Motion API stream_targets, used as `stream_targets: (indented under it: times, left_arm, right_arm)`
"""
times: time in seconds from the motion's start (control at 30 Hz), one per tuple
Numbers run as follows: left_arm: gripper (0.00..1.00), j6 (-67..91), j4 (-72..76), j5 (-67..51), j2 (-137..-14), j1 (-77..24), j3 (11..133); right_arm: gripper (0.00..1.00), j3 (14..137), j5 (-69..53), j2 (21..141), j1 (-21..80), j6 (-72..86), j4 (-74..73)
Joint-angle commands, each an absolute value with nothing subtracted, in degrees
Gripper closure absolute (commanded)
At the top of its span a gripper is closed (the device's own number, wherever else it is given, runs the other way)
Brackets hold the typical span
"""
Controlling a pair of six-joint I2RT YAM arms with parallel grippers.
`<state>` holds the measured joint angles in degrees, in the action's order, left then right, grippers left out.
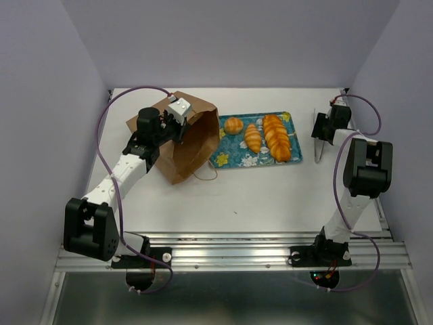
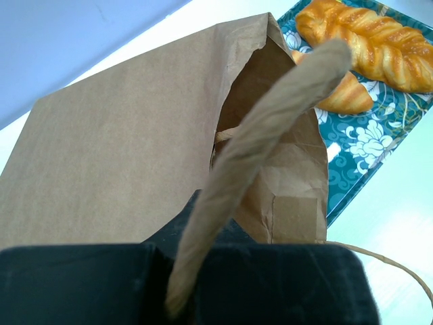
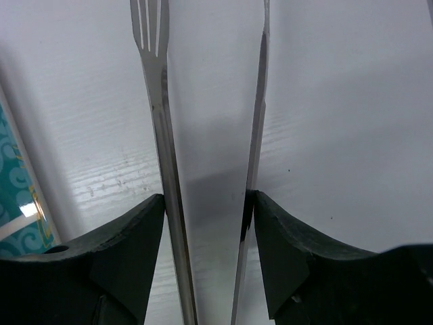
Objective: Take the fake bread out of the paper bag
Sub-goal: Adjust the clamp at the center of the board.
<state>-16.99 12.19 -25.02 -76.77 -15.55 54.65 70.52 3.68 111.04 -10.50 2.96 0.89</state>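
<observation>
Paper bag (image 1: 193,145) lies on its side just left of the tray (image 1: 230,160), with its open mouth turned toward the tray's left edge. Left gripper (image 2: 184,267) is clamped on the bag's twisted paper handle. The bag interior reads dark, and no bread is visible inside.

On the tray lie 3 pieces of fake bread (image 2: 379,47): bun (image 1: 233,125), croissant (image 1: 253,138) and longer loaf (image 1: 277,137). A 4th piece is not in view and may be inside the bag.

Right of the tray, right gripper (image 3: 206,210) grips metal tongs (image 3: 162,135), with 1 finger pressed against each arm and the tong arms apart.

Risk 1: the pinched handle is twisted paper. A hard pull could tear it or slip it free, collapsing the mouth.

Risk 2: the tines could snag or puncture the bag wall on entry.
</observation>
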Motion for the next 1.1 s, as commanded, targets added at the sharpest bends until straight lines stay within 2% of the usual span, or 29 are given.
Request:
stream_targets:
  times: [0.0, 0.27, 0.3, 0.67, 0.87, 1.07]
  left_arm:
    - [1.00, -16.4, 15.8, -25.1, -75.8, -15.6, 55.5]
    - [1.00, -17.0, 15.9, -25.0, -75.5, -15.6, 55.2]
    - [1.00, -17.0, 16.0, -25.0, -75.6, -15.6, 55.1]
    - [1.00, -17.7, 15.5, -24.3, -75.1, -15.6, 54.7]
    - [1.00, -17.7, 15.2, -23.9, -75.0, -15.6, 54.8]
    - [1.00, -17.6, 15.6, -23.7, -73.7, -15.6, 54.3]
  right_arm:
    - [0.39, 70.5, 4.0, 111.1, -11.0, 1.1, 4.2]
    - [0.33, 70.0, 4.1, 111.7, -11.0, 2.0, 1.1]
    - [0.28, 69.4, 3.5, 111.6, -11.0, 2.3, 1.0]
    - [0.26, 66.8, 3.9, 111.4, -11.0, 1.9, -1.8]
    - [0.30, 67.1, 7.5, 112.1, -11.0, 1.9, -3.4]
    - [0.41, 68.6, 7.9, 110.2, -11.0, 3.3, -5.3]
